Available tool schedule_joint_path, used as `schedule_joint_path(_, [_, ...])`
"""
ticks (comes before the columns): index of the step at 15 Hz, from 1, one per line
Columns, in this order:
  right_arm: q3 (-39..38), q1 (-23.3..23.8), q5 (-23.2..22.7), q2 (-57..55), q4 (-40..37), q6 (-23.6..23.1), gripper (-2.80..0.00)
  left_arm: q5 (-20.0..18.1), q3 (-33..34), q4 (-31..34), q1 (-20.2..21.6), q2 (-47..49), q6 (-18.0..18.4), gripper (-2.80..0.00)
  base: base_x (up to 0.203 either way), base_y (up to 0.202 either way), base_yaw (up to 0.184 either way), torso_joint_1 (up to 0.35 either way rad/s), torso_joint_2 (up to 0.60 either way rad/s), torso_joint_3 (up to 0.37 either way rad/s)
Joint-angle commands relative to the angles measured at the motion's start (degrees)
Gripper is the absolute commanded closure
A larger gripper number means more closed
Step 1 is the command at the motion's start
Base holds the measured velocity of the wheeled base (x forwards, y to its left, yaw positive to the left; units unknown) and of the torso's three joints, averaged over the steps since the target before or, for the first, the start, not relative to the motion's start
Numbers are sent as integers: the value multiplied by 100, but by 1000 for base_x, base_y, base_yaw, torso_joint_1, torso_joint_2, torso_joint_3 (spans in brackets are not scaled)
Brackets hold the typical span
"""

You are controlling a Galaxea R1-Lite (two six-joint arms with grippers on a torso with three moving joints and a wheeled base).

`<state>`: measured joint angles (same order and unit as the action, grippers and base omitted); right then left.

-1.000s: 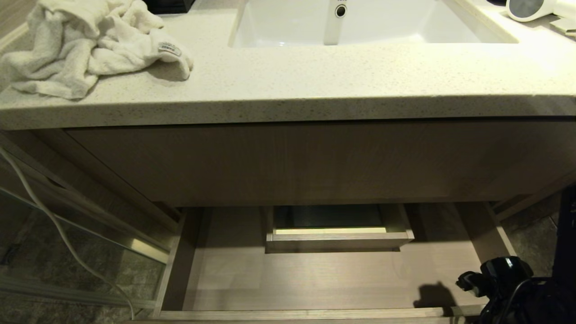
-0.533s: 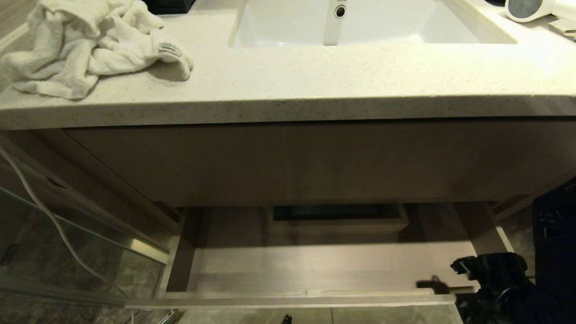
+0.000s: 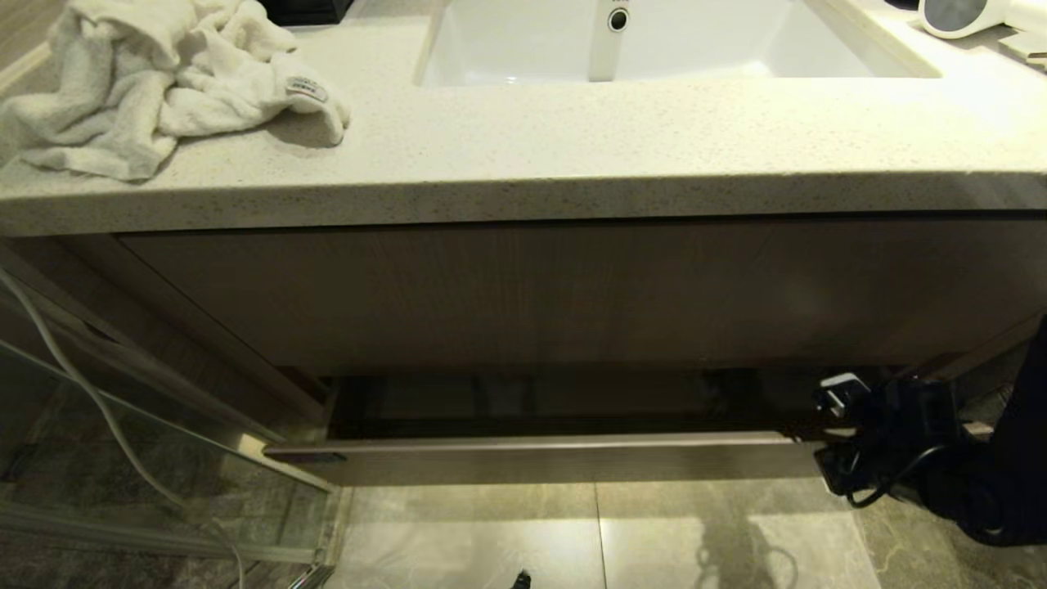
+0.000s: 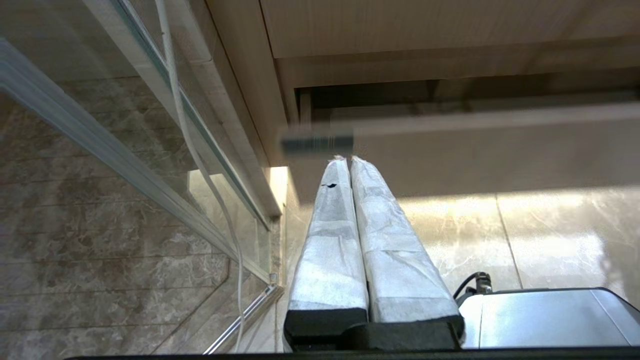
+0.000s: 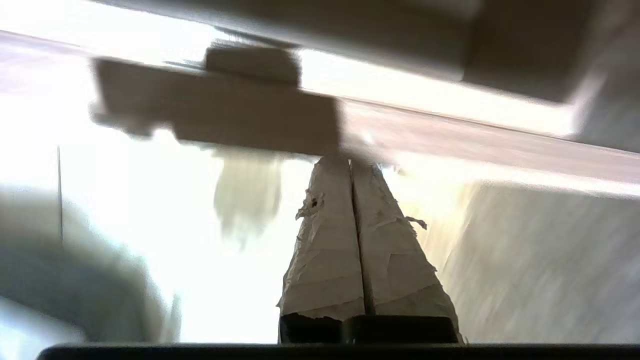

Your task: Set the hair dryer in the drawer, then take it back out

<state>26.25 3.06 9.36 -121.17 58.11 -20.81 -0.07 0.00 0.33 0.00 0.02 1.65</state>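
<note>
Mostly hidden drawer [image 3: 540, 458] interior, hair dryer [image 3: 961, 16] cut off

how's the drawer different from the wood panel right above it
The drawer front is a low strip; the wood panel above it is far taller. The drawer stands slightly out, with a dark gap behind its top edge; the panel sits flush under the countertop. Both share beige wood grain and no handles.

Crumpled white towel [image 3: 168, 86] on speckled counter [image 3: 572, 155], left of sink [image 3: 695, 45]; prob. glass panel [image 3: 123, 458] w/ white cord [image 3: 82, 393].
</note>
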Motion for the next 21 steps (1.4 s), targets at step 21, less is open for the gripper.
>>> schedule_joint_path(21, [3137, -196, -442, 7902, -11385, 991, 0, -1, 7, 2, 0, 6, 2, 0, 0, 0, 0, 0, 0, 0])
